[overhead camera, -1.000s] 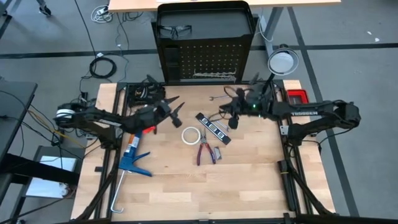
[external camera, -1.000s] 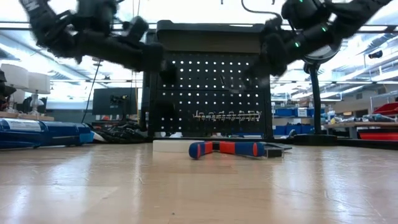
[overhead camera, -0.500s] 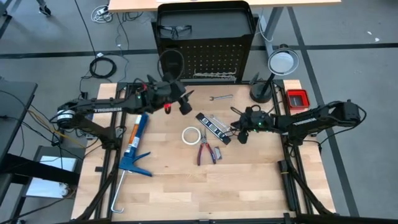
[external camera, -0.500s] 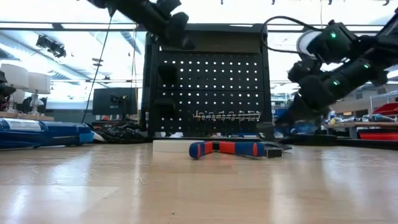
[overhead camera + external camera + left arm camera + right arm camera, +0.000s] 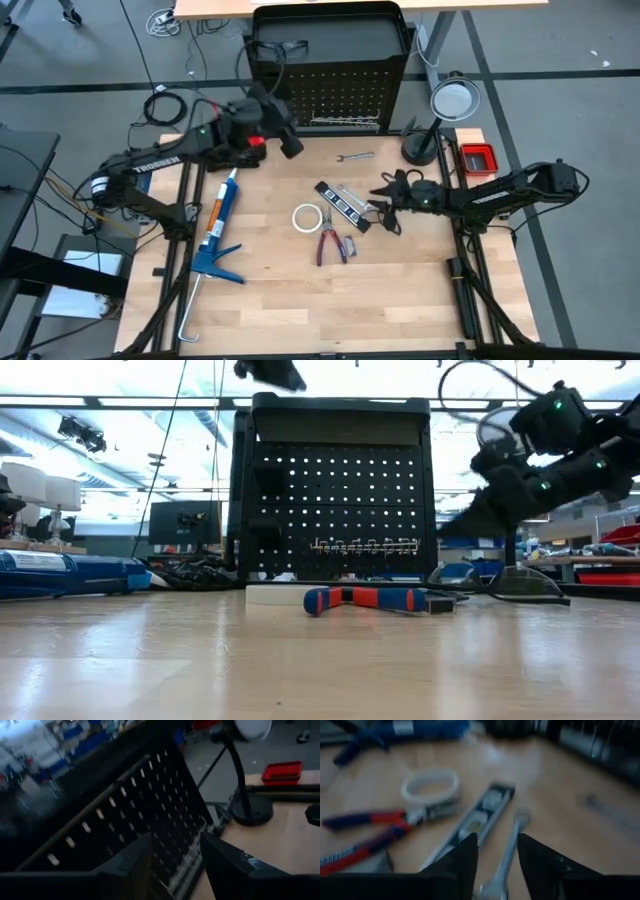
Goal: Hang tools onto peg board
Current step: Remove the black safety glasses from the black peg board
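Observation:
The black peg board [image 5: 335, 95] stands upright at the table's far edge, with dark safety glasses [image 5: 280, 47] on top of its frame. My left gripper [image 5: 290, 145] is raised in front of the board [image 5: 145, 805], open, with nothing between its fingers. My right gripper [image 5: 383, 207] is low over the table at the right and open. Its fingers are above and short of a silver wrench [image 5: 509, 852] that lies flat on the wood. Beside that wrench lie the black level bar [image 5: 343, 205], the white tape roll [image 5: 307, 217] and the red-handled pliers [image 5: 330, 245]. Another wrench [image 5: 352, 157] lies nearer the board.
A blue caulking gun [image 5: 215, 230] lies along the table's left side. A round lamp [image 5: 453, 100] on a black stand rises at the far right corner, next to a red box [image 5: 477, 157]. Bare wood fills the near half of the table.
My left gripper has risen and gone toward the far edge, up to the peg board, staying open. My right gripper has sunk toward the table beside the level bar, drifting toward the near edge, and has opened from shut.

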